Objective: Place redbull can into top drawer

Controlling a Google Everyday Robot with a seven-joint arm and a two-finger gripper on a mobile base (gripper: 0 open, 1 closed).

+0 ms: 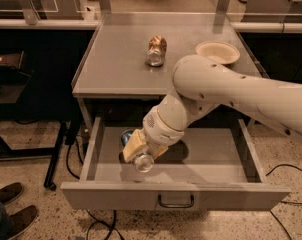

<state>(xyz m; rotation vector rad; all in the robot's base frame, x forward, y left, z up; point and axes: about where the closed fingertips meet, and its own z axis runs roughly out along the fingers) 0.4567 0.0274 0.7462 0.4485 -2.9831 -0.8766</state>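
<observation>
The top drawer (211,160) is pulled out under the grey table; its front panel has a small dark handle (175,202). My gripper (137,149) reaches down into the left part of the drawer, shut on the redbull can (142,161). The can lies tilted, its shiny metal end facing the camera and a bit of blue showing behind the tan fingers (132,145). It hangs just above the drawer floor; I cannot tell whether it touches.
A brown-and-gold can (156,50) lies on its side on the table top (116,64). A white bowl (217,52) sits at the table's right. Cables run on the floor at both sides. A person's shoes (6,209) are at bottom left.
</observation>
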